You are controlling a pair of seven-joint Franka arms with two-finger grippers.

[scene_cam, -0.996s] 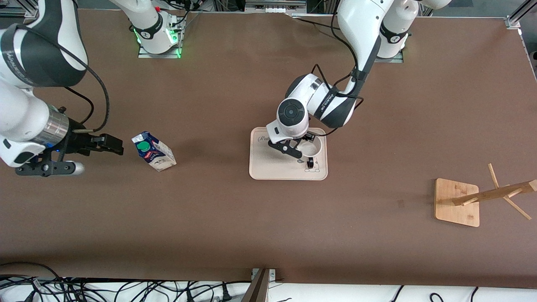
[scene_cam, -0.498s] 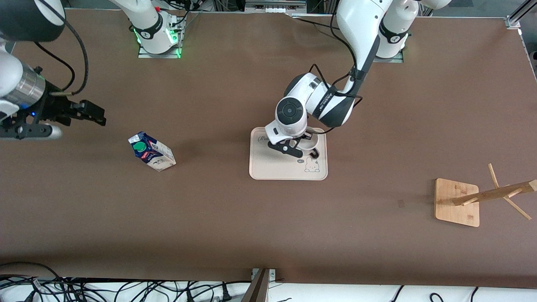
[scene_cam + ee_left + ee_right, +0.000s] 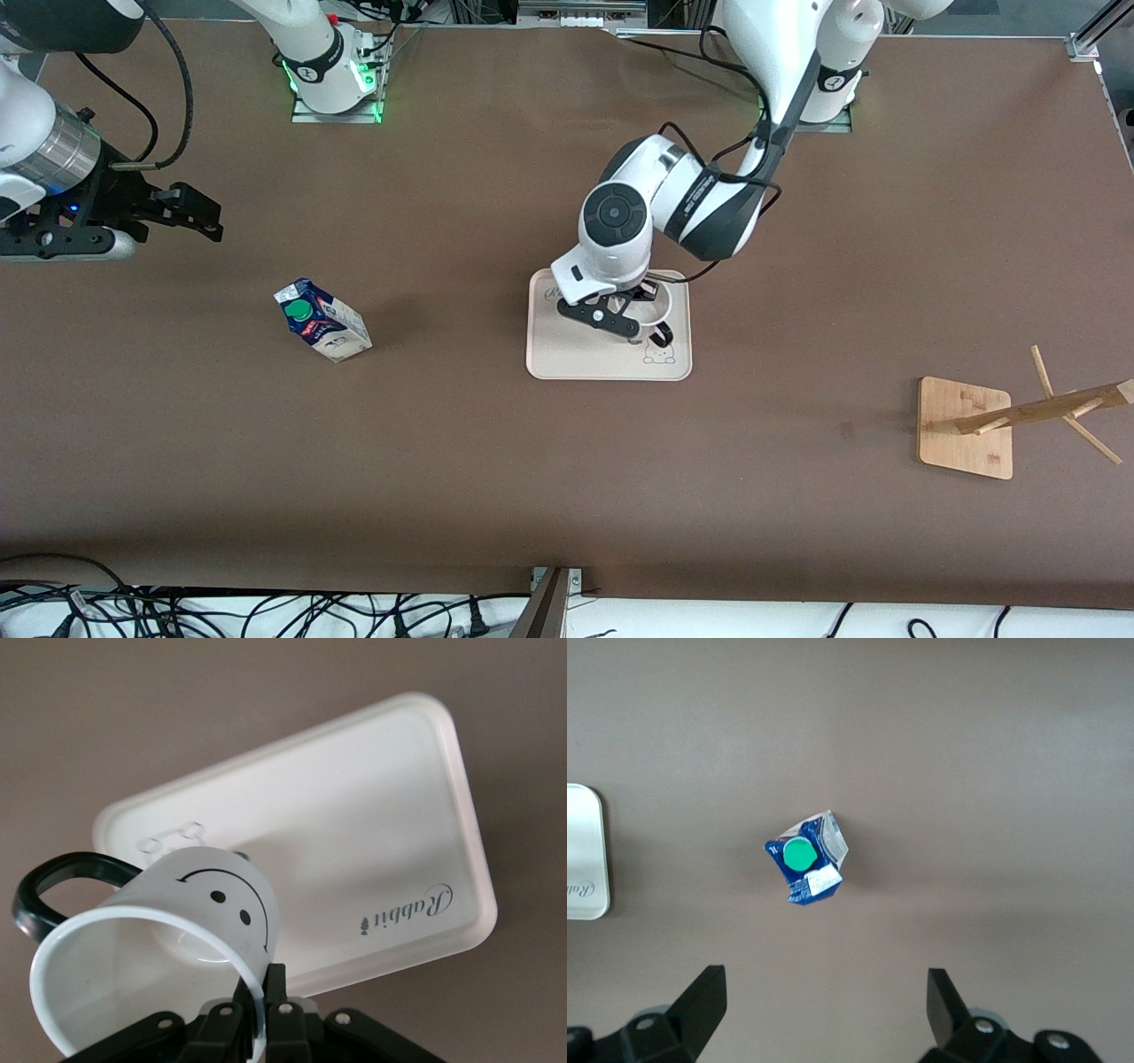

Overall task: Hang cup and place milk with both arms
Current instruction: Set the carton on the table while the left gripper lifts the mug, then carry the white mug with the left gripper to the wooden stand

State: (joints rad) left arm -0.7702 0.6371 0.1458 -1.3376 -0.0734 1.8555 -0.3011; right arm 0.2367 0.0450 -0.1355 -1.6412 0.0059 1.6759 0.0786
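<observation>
The white cup (image 3: 159, 939) with its black smiley and black handle (image 3: 44, 895) hangs tilted over the cream tray (image 3: 354, 842). My left gripper (image 3: 261, 988) is shut on the cup's rim, one finger inside and one outside. From the front, the left gripper (image 3: 640, 321) and the cup (image 3: 657, 312) are over the tray (image 3: 567, 354). The milk (image 3: 321, 321) stands on the table toward the right arm's end, its green cap up. My right gripper (image 3: 208, 217) hovers open over bare table beside the milk (image 3: 804, 859), with nothing between its fingers (image 3: 709, 992).
A wooden rack (image 3: 966, 425) with slanted pegs stands toward the left arm's end, nearer the camera than the tray. Cables lie along the table's near edge. A corner of the tray (image 3: 585, 850) shows in the right wrist view.
The left gripper has shut on the cup's rim and lifted it off the tray, tilted. The right arm has risen and drawn back from the milk toward its base.
</observation>
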